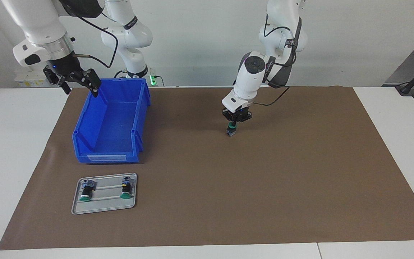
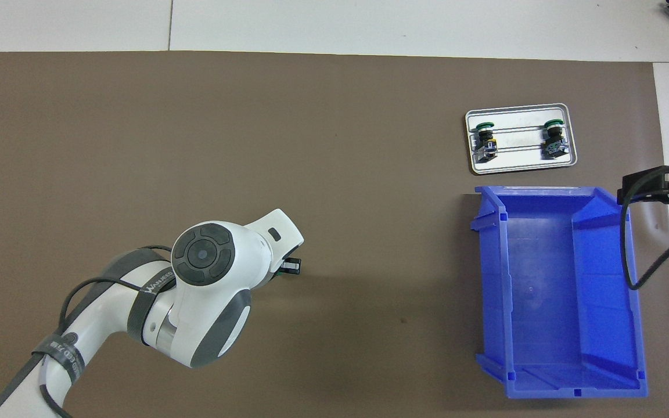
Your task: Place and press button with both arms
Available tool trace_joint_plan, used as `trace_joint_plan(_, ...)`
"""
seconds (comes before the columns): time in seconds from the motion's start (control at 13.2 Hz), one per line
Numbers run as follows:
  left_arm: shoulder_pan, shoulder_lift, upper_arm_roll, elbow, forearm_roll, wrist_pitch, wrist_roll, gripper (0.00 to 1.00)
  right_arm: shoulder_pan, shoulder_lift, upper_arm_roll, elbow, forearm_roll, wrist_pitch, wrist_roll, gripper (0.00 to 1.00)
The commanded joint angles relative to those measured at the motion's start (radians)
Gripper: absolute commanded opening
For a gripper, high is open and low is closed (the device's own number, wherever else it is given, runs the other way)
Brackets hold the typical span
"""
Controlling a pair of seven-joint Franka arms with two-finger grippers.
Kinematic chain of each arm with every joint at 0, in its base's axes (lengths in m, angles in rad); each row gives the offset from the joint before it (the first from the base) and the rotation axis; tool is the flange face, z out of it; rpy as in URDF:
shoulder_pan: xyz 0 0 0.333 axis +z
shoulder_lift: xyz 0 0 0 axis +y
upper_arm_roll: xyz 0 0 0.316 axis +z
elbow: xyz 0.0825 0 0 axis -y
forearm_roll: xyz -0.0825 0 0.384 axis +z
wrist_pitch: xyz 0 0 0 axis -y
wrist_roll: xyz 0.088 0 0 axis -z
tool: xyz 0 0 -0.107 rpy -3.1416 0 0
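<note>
Button (image 1: 231, 130) stands on the mat under the shut left gripper (image 1: 233, 125); right gripper (image 1: 79, 81) gapes wide.

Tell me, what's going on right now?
Left gripper shut on button, on the mat. Right gripper open over bin. Nothing in the way.

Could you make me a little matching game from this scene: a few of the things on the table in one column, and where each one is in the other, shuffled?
Things:
1. blue bin
2. button
3. metal tray
4. right gripper

Places:
A. under the left gripper on the brown mat
B. raised by the bin's rim
C. holds two more buttons
D. nearer the robots than the tray

Pairs: 1-D, 2-A, 3-C, 4-B
</note>
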Motion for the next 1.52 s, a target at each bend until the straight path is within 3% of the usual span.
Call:
trace_joint_plan(0.0, -0.016, 0.040, 0.011, 0.070, 0.021, -0.034, -0.024, 0.11, -0.009, -0.009, 0.006, -0.008, 0.006, -0.010, -0.020, 1.00)
trace_joint_plan(0.15, 0.001, 0.072, 0.014, 0.269, 0.021, -0.251, -0.024, 0.11, -0.009, -0.009, 0.006, -0.008, 0.006, -0.010, -0.020, 1.00)
trace_joint_plan(0.38, 0.087, 0.095, 0.017, 0.487, 0.022, -0.433, -0.014, 0.13, -0.009, -0.009, 0.006, -0.008, 0.006, -0.010, -0.020, 1.00)
trace_joint_plan(0.53, 0.165, 0.120, 0.021, 0.575, 0.068, -0.494, -0.001, 0.15, -0.009, -0.010, 0.006, -0.008, 0.006, -0.011, -0.020, 1.00)
trace_joint_plan(0.68, 0.263, 0.123, 0.019, 0.592, 0.172, -0.525, 0.083, 0.15, -0.009, -0.009, 0.006, -0.008, 0.006, -0.010, -0.020, 1.00)
trace_joint_plan(0.99, 0.450, 0.121, 0.022, 0.636, 0.173, -0.597, 0.332, 0.15, -0.009, -0.010, 0.006, -0.008, 0.006, -0.010, -0.020, 1.00)
trace_joint_plan(1.44, 0.480, 0.223, 0.022, 1.007, 0.154, -0.965, 0.343, 0.17, -0.009, -0.009, 0.006, -0.008, 0.006, -0.010, -0.020, 1.00)
